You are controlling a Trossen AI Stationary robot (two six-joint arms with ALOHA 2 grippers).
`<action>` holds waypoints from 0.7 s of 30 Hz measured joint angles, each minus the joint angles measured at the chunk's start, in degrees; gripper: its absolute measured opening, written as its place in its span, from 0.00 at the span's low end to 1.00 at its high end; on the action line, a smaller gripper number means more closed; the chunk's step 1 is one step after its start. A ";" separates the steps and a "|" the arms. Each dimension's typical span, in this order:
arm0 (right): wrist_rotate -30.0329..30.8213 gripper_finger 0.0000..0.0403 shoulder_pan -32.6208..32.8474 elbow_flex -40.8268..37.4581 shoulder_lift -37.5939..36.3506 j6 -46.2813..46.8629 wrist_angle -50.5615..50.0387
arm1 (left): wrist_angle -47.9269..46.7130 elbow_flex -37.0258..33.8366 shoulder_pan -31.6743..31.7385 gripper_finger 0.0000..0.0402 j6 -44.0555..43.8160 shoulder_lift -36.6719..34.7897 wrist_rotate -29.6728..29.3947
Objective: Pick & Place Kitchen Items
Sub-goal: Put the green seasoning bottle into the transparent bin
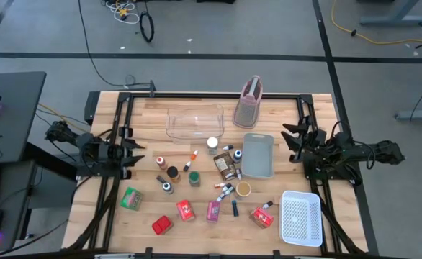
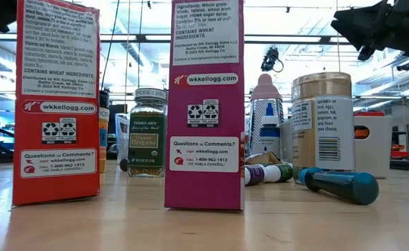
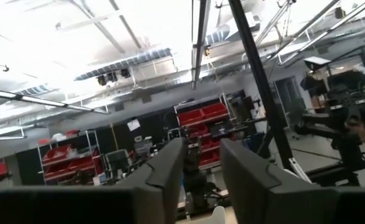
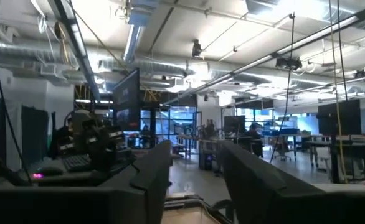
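The kitchen items lie scattered over the middle of the table in the high view. Among them are a green packet (image 1: 131,198), red packets (image 1: 186,210) (image 1: 261,216), a pink packet (image 1: 213,210), small spice jars (image 1: 172,173) (image 1: 212,144) and tiny coloured-cap bottles (image 1: 225,193). In the low view a red packet (image 2: 56,104) and a pink packet (image 2: 206,104) stand upright, with an oregano jar (image 2: 147,132) behind them. My left gripper (image 1: 133,152) (image 3: 201,146) is at the table's left side, open and raised. My right gripper (image 1: 292,140) (image 4: 196,149) is at the right side, also open and raised.
A clear plastic bin (image 1: 195,121) and a pinkish grater (image 1: 248,104) stand toward the far edge. A grey flat tray (image 1: 258,155) lies right of centre, and a white mesh basket (image 1: 301,217) sits at the near right corner. A teal-capped bottle (image 2: 340,185) lies on its side.
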 joint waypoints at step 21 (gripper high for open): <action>-6.48 0.71 0.00 11.18 36.04 4.18 14.97 | 13.06 0.20 0.01 0.50 0.74 10.71 -1.82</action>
